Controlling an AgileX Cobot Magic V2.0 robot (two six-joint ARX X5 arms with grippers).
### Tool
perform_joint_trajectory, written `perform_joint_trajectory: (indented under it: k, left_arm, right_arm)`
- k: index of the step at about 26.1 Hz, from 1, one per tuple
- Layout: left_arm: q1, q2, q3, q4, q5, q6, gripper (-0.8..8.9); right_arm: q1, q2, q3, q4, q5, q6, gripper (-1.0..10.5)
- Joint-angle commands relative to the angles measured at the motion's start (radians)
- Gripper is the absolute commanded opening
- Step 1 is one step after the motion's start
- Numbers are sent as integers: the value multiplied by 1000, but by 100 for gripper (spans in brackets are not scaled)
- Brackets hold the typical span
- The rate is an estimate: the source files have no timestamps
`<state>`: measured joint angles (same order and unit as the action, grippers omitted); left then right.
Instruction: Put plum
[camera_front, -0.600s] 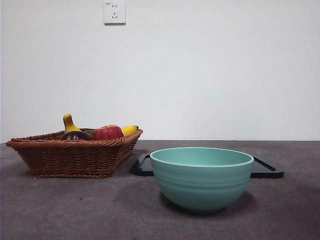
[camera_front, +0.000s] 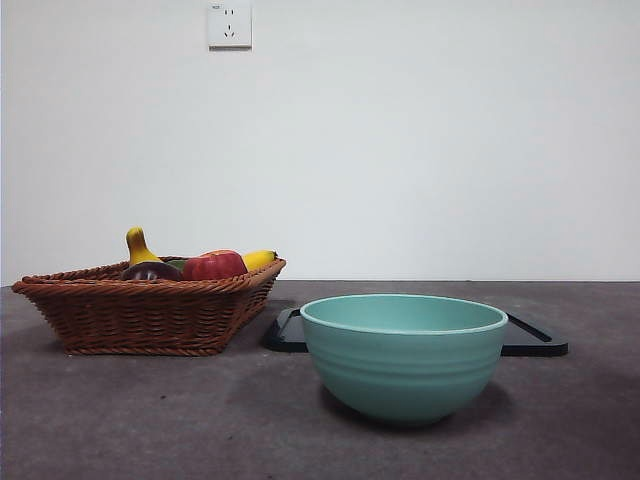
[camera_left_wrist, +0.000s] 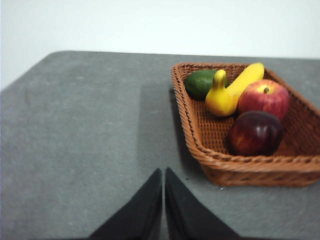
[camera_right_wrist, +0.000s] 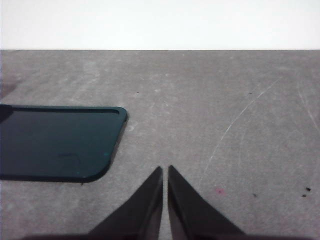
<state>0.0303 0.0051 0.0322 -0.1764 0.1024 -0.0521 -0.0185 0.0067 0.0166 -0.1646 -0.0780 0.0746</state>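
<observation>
The round, glossy, dark purple-maroon plum (camera_left_wrist: 255, 133) lies in the shallow brown woven wicker basket (camera_left_wrist: 240, 167), tucked into the corner nearest the left arm and resting against the basket's low wall. Just beside it, touching or nearly so, sits the brighter red apple (camera_left_wrist: 264, 98); further in lie a yellow gourd-shaped fruit with a curved neck (camera_left_wrist: 220, 98), a yellow banana (camera_left_wrist: 245, 77) and a dark green avocado (camera_left_wrist: 201, 82). The fruits crowd together because the basket is their store, so the plum must be lifted out from among them. In the front view a wide pale teal ceramic bowl (camera_front: 404, 355) stands empty-looking on the grey bench (camera_front: 150, 420) beside the basket, in front of a flat black tray (camera_right_wrist: 57, 142); either seems a likely place for the plum, though the task does not say which

The left claw (camera_left_wrist: 163, 172) hovers above bare bench, well apart from the basket, its jaws clenched together on nothing. The right claw (camera_right_wrist: 165, 170) is likewise pressed closed and empty, over bare bench near the tray's corner. Neither touches anything, so the reach for the plum appears not yet begun
</observation>
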Motion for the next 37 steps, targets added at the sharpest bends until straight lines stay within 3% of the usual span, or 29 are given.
perform_joint_trajectory:
  k: [1,14,17,26,32,37]
  left_arm:
    - [2,-2,-20,-9,-1,-105,8]
    - [2,-1,63,-19,-1,-237,9]
    - [2,8,121,-39,-1,-276,9]
    - [2,139,381,-185,3,-273,9]
    - [2,295,551,-340,142,-230,9]
    - [2,413,675,-504,251,-139,9]
  right_arm:
    - [3,-3,-5,8,-1,64,6]
    - [3,-3,58,-27,-3,161,6]
    - [3,-2,122,-70,-3,161,6]
    - [3,92,415,-276,-16,155,6]
    - [3,237,651,-481,-151,85,6]
    - [3,360,811,-626,-274,0,6]
